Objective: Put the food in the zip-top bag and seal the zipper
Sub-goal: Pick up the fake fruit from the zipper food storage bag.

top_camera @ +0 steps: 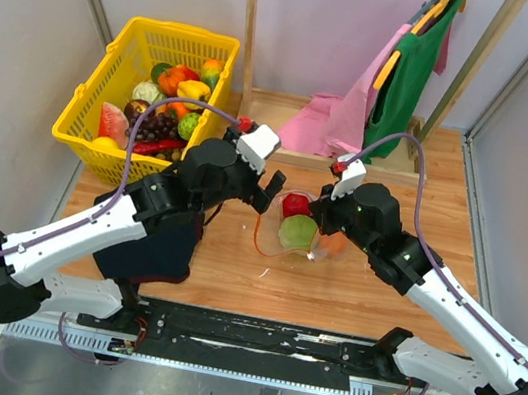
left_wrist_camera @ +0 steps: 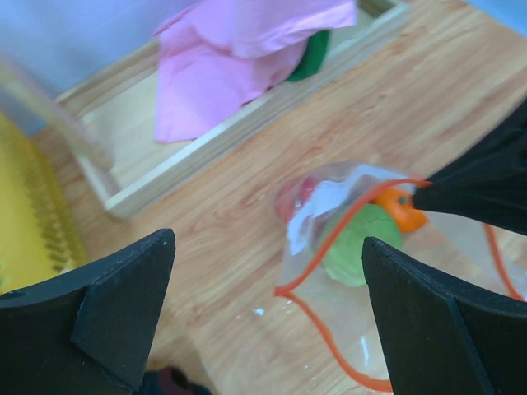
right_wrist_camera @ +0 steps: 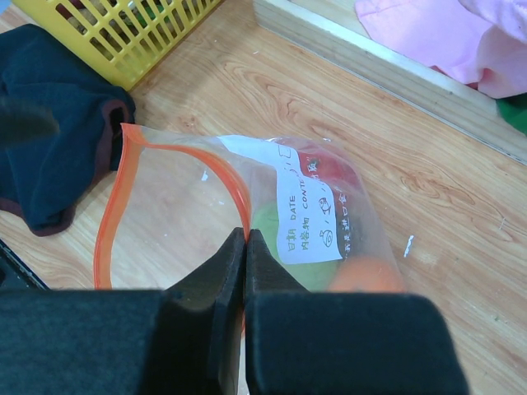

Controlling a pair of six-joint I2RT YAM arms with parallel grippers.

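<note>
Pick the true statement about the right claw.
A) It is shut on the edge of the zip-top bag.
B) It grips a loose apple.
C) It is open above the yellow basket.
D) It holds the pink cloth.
A: the right wrist view shows the right claw closed on the zip-top bag at its mouth.

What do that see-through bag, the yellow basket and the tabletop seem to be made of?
The bag looks like thin clear plastic film: glossy, crinkled and see-through. The basket seems to be moulded hard plastic, going by its uniform yellow colour and open lattice walls. The tabletop shows grain lines, so it is wood or a wood-look laminate, with a matte finish.
</note>
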